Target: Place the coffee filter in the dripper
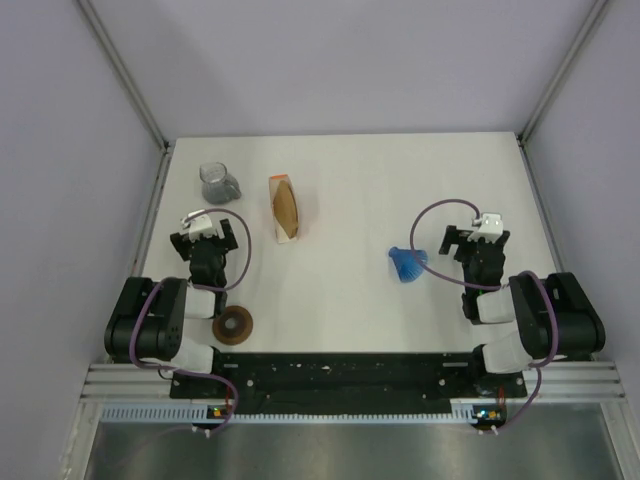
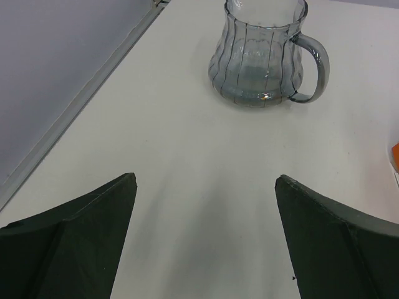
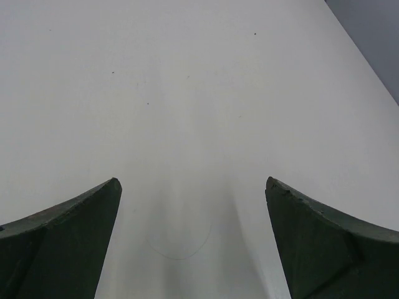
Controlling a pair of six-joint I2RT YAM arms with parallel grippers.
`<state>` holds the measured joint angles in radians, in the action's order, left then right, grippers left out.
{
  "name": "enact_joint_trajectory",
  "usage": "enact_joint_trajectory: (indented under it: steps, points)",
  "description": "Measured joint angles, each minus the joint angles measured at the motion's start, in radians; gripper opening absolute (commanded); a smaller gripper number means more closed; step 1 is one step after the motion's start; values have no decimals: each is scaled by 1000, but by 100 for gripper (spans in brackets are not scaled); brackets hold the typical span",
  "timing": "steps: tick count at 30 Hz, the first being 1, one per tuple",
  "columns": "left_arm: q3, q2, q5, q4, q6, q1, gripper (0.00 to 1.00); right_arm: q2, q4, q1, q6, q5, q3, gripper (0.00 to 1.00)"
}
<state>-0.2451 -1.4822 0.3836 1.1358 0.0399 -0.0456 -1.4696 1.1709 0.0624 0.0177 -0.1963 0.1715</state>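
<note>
left claw [image 1: 207, 238]: released, fingers spread wide, nothing between them. It sits over the left side of the table [image 1: 360, 180] and points away from its base toward the glass jug [image 1: 220, 183].
left wrist view: dark fingers [image 2: 87, 243] fill the two bottom corners, with bare table [image 2: 187, 162] between them. The jug [image 2: 262, 56] is straight ahead, upright, handle to the right, clear of the left claw [image 2: 206, 179]. Its ribbed see-through wall shows only here (overhead it's just a grey blob).
right claw [image 1: 472, 240]: also released, holding nothing, over the right side of the table.
right wrist view: two fingers [image 3: 68, 237] and plain white table [image 3: 187, 93]. The gap at the right claw [image 3: 192, 181] shows only table.
dripper [image 1: 406, 263]: blue cone on the table, just left of the right claw and not touching it. It shows overhead only; the right wrist camera looks past it. It is tipped on its side.
coffee filter [image 1: 286, 203]: brown paper seen only inside the orange-and-white pack [image 1: 289, 234], toward the back of the table, right of the jug and well apart from the dripper. Can't separate a single sheet from the stack. Overhead only.
brown ring [image 1: 234, 325]: flat on the table at the near edge, beside the left arm. Overhead only.
</note>
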Motion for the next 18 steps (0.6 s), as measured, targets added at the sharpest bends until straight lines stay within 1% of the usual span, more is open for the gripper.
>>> enact_joint_trajectory:
  steps: [4,7,10,13,14,16,17,18]
  points:
    - [0,0,0,0,0,0,99,4,0,0,0,0,0,99]
    - [0,0,0,0,0,0,99,60,-46,0,0,7,1,99]
    - [0,0,-1,0,2,2,91,180,-178,0,0,19,30,99]
    - [-1,1,-24,-7,2,12,90,277,-333,0,11,52,115,99]
    - [-3,6,-35,-18,1,13,88,296,-369,0,13,69,142,99]
    - [-24,47,-81,-116,-9,18,84,332,-469,0,24,125,213,99]
    - [-57,84,-119,-199,-19,20,79,343,-517,0,32,155,248,98]
    - [-72,95,-133,-221,-23,21,76,351,-562,0,39,185,282,98]
